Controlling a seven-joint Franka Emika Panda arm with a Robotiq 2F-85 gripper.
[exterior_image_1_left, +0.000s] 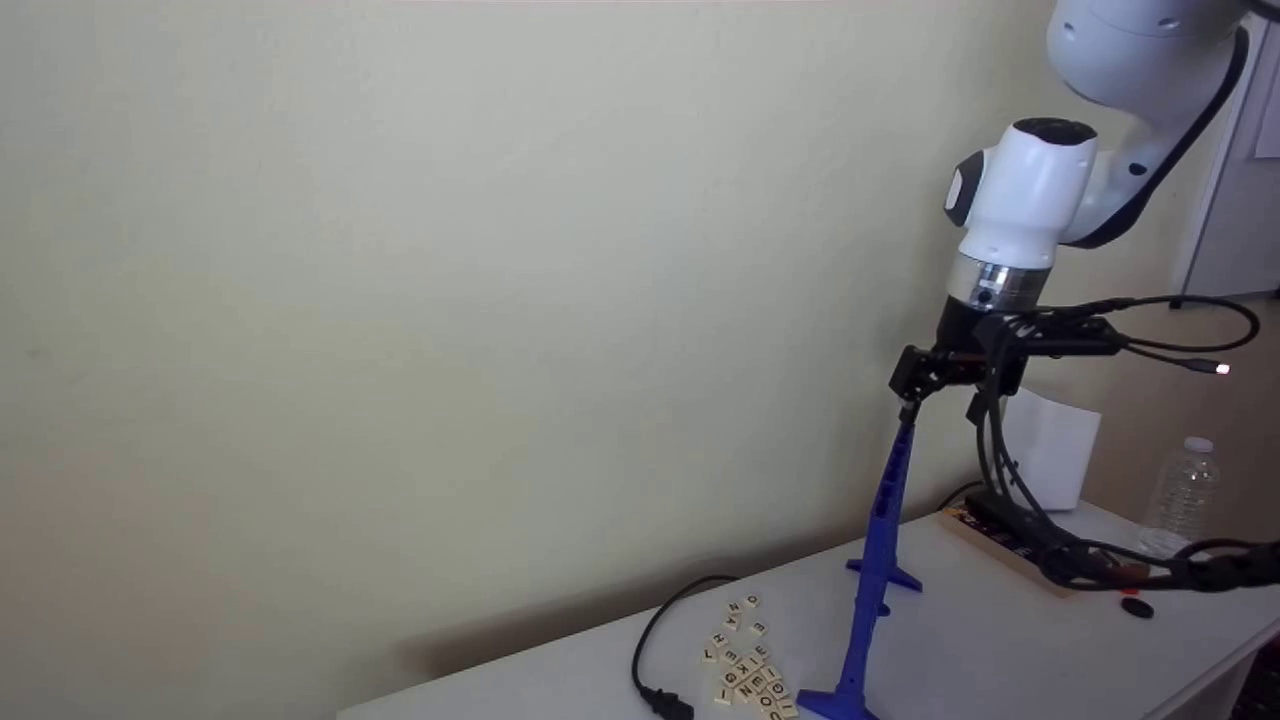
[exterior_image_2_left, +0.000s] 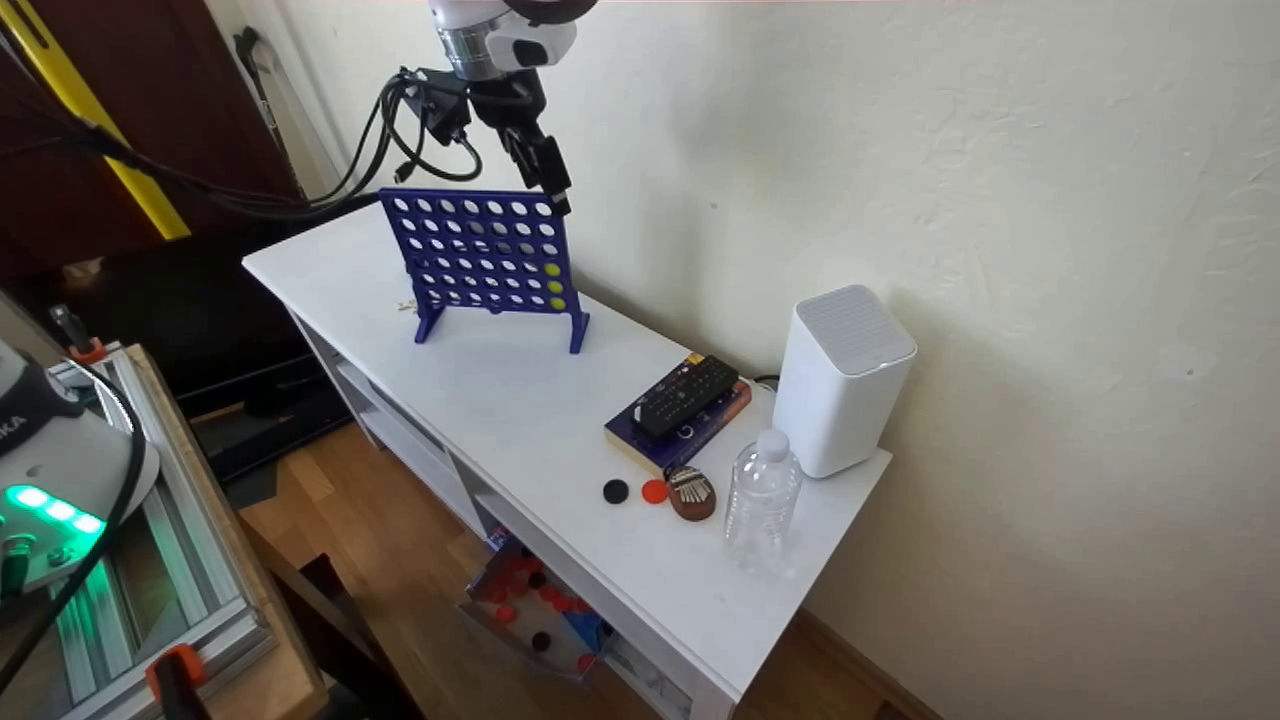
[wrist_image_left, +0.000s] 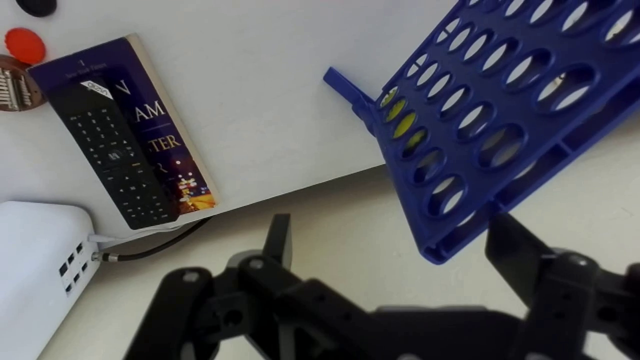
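Hard plastic on a smooth, low-sheen white table (exterior_image_2_left: 520, 400).
The game rack (wrist_image_left: 530, 116) is smooth plastic with a faint gloss, the gripper (wrist_image_left: 390, 225) matt. Near the table's short edge stand a clear, shiny plastic bottle (exterior_image_2_left: 765, 500) and, at the corner, a matt plastic box (exterior_image_2_left: 840, 400); further in, a book (wrist_image_left: 150, 111) in smooth printed paper and a thumb piano (exterior_image_2_left: 690, 493), probably wood and metal.

The blue grid (wrist_image_left: 530, 114) is standing with its top corner beside the spread fingers (wrist_image_left: 278, 242), barring passage across its plane; the views are leaving contact unclear. The wall (exterior_image_1_left: 450, 300) is limiting travel past that corner. A gap is running along the surface (exterior_image_2_left: 540, 395) between grid and book (wrist_image_left: 155, 125); beyond the book, a bottle (exterior_image_2_left: 763, 500) and white box (exterior_image_2_left: 850, 395) are obstructing.
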